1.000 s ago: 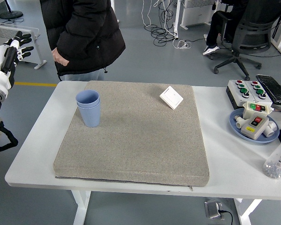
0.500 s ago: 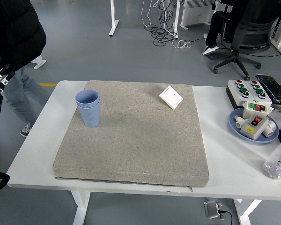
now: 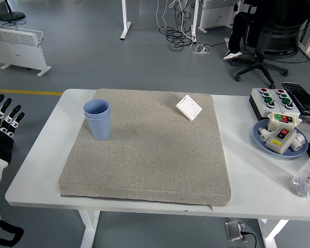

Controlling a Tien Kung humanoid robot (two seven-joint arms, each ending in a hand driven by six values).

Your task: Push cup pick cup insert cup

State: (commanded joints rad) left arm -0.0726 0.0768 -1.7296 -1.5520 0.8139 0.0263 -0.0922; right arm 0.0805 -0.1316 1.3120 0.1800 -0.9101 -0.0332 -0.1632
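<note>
- The left hand (image 3: 4, 120) hangs off the bench's (image 3: 258, 175) left edge, fingers straight and spread, holding nothing.
- Blue nested cups (image 3: 98, 119) stand upright on the grey mat (image 3: 150, 155), far-left part.
- No writing is legible.

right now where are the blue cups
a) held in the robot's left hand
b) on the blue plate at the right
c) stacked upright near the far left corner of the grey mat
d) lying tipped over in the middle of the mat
c: the blue cups stand nested and upright on the grey mat near its far left corner, while the left hand is off the table's left side with straight fingers, holding nothing.
</note>
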